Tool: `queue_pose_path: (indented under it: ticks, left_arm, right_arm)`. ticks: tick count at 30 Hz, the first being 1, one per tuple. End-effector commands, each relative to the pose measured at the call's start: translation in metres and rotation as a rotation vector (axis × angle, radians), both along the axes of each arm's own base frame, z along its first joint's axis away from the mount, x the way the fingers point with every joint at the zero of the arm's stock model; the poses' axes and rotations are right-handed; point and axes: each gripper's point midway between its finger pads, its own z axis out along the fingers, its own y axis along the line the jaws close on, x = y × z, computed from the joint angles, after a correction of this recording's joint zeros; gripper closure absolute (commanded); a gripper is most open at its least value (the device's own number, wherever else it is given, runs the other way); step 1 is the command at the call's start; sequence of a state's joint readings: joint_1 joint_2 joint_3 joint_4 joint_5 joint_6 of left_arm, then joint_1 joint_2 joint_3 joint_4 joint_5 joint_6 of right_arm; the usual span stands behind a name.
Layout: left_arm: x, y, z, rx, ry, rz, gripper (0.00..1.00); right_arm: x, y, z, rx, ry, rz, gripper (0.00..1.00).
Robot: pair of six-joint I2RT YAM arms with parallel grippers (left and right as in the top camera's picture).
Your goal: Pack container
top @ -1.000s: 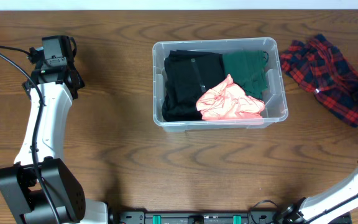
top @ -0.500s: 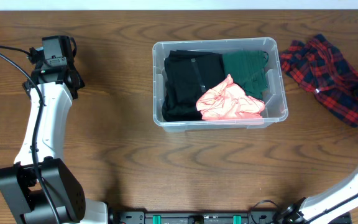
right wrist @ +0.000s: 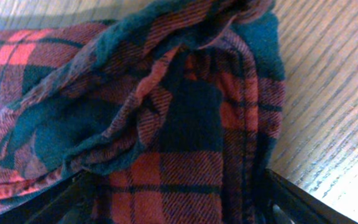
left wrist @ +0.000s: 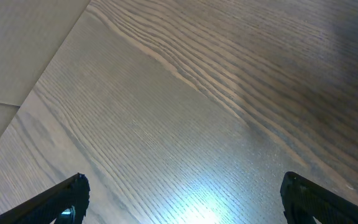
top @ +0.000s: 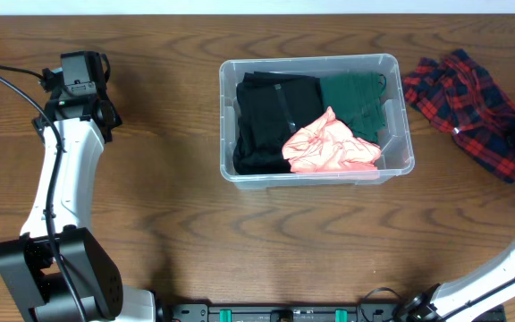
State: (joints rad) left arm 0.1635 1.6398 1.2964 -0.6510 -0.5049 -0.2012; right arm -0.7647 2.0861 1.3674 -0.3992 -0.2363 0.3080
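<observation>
Overhead and wrist views of the packing scene. The container [top: 311,61] stands upright on the wooden table [top: 195,233], mouth facing up, a little right of centre and in the far half of the tabletop. Its long axis runs left to right, parallel to the table's far edge, and its short ends face the two arms.

Inside lie a black garment [top: 262,121] filling the left part, a green garment [top: 354,97] in the far right corner, and a crumpled pink garment [top: 329,148] on top near the front wall. A red and dark plaid cloth [top: 468,103] lies on the table just beside the container's right short end; whether it touches the rim cannot be told.

The left gripper [left wrist: 182,202] is well apart from the container, over bare wood at the far left, with its jaws spread wide and nothing between them. The right gripper [right wrist: 182,199] is at the cloth's right edge, jaws apart and straddling a bunched fold of the plaid; whether its fingers [right wrist: 73,196] press the fabric cannot be told
</observation>
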Motion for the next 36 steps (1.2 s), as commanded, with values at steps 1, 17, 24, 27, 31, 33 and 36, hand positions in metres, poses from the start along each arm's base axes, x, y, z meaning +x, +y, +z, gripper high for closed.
queue_pose_path:
  ticks: [1, 17, 24, 27, 31, 33, 36]
  left_arm:
    - [0.0, 0.004, 0.011, 0.021, -0.014, 0.004, 0.02]
    - [0.0, 0.004, 0.011, 0.021, -0.014, 0.004, 0.02]
    - [0.0, 0.004, 0.011, 0.021, -0.014, 0.004, 0.02]
    - [0.0, 0.004, 0.011, 0.021, -0.014, 0.004, 0.02]
    - [0.0, 0.004, 0.011, 0.021, -0.014, 0.004, 0.02]
    - [0.0, 0.004, 0.011, 0.021, -0.014, 0.004, 0.02]
    - [0.0, 0.004, 0.011, 0.021, -0.014, 0.004, 0.02]
  right_arm:
    - [-0.011, 0.011, -0.03, 0.048, 0.066, 0.026, 0.19]
    - [0.002, 0.026, -0.028, 0.055, 0.039, 0.094, 0.6]
    - [0.011, 0.031, -0.024, 0.078, -0.012, 0.119, 0.82]
    - [0.017, 0.036, -0.019, 0.112, -0.062, 0.139, 0.76]
    - [0.028, 0.049, -0.007, 0.188, -0.163, 0.2, 0.99]
    - [0.034, 0.054, 0.0, 0.222, -0.218, 0.226, 0.99]
    - [0.041, 0.059, 0.009, 0.246, -0.276, 0.258, 0.99]
